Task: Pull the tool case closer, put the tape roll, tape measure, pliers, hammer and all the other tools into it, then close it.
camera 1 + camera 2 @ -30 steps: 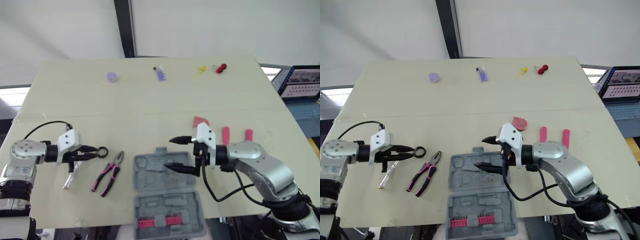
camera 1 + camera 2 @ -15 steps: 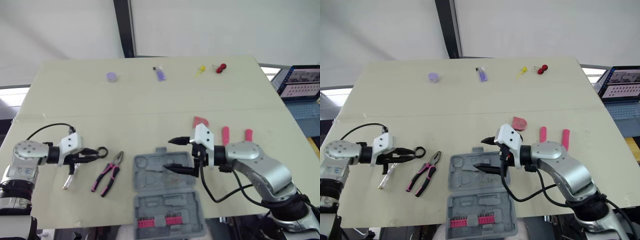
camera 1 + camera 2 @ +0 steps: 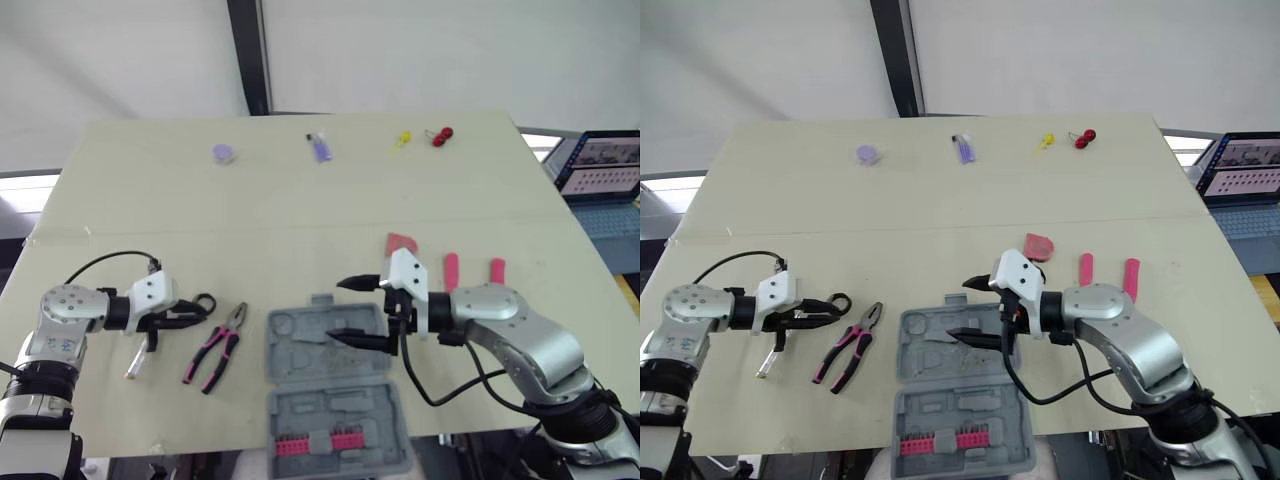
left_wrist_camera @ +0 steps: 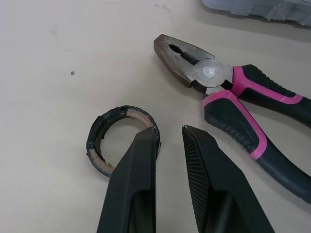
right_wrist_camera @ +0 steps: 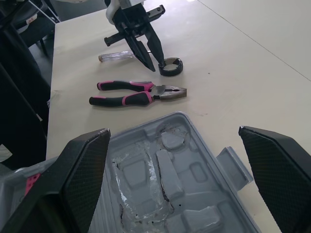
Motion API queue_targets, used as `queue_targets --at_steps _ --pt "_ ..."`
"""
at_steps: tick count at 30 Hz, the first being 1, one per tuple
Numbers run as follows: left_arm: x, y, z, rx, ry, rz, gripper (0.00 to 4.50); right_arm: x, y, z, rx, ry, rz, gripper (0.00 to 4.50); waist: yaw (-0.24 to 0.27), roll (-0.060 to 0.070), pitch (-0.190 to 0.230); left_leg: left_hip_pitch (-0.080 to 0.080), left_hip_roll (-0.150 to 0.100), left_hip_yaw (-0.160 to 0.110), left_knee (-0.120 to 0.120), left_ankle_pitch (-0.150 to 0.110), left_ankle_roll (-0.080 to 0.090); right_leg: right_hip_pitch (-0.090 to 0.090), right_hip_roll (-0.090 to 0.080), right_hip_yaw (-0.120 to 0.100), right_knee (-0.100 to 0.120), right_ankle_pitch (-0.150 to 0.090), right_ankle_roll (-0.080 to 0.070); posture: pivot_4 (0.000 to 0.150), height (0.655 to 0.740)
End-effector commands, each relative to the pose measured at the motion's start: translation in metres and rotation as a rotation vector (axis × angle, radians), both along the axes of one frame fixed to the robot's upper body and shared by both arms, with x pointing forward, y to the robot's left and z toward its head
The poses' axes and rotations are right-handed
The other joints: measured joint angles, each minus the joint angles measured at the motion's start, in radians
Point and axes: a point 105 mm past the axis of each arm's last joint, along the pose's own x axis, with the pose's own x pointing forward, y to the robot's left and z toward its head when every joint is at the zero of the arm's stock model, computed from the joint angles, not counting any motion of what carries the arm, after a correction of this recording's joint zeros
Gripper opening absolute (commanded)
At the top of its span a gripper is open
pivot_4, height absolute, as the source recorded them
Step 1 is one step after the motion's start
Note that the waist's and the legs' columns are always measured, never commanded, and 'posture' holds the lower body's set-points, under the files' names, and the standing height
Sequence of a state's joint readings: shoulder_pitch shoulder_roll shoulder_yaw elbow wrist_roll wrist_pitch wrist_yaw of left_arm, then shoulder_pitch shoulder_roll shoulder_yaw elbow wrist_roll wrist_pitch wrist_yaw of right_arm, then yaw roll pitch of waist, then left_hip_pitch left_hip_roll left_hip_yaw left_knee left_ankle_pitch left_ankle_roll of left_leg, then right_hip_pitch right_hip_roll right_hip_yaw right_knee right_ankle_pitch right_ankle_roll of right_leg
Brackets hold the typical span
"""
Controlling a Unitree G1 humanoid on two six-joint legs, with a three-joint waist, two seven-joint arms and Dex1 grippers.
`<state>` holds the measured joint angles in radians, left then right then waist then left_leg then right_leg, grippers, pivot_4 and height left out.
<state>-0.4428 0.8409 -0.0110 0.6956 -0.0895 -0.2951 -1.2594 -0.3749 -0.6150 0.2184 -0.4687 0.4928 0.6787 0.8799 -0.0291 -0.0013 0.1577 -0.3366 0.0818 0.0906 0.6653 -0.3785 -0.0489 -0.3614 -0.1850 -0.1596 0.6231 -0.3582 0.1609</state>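
Pale desk (image 3: 300, 200) ahead of you carries the grey tool case (image 3: 335, 400), lying open at the near edge, so pulling it closer looks done. Nothing is packed yet beyond its row of pink bits (image 3: 315, 443). Your left tool (image 4: 167, 130) is narrowly parted and grips nothing, one finger at the rim of the tape roll (image 4: 93, 145), with the pliers (image 4: 243, 102) just beside. Your right tool (image 3: 342, 310) is spread wide above the case. The pink pieces (image 3: 451, 270) beyond may be hammer handles. No writing is legible.
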Motion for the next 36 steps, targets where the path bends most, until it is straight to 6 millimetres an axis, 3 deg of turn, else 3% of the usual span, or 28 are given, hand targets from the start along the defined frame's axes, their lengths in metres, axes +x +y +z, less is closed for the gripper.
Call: queue_targets --at_steps 1,36 --pt "0.0029 0.0021 0.0031 0.006 -0.02 0.006 0.95 -0.0031 -0.001 0.0094 0.018 -0.036 0.006 4.5 0.0 0.0 0.0 0.0 0.0 0.0 0.0 0.0 0.0 0.0 0.0 0.0 0.0 0.0 0.0 0.15 0.74" --pt "0.0076 0.0011 -0.0061 0.018 -0.021 0.015 0.95 -0.0007 -0.004 0.0097 0.021 -0.032 -0.014 4.5 -0.001 -0.001 0.0 0.0 0.0 0.0 0.0 0.0 0.0 0.0 0.0 0.0 0.0 0.0 0.0 0.15 0.74"
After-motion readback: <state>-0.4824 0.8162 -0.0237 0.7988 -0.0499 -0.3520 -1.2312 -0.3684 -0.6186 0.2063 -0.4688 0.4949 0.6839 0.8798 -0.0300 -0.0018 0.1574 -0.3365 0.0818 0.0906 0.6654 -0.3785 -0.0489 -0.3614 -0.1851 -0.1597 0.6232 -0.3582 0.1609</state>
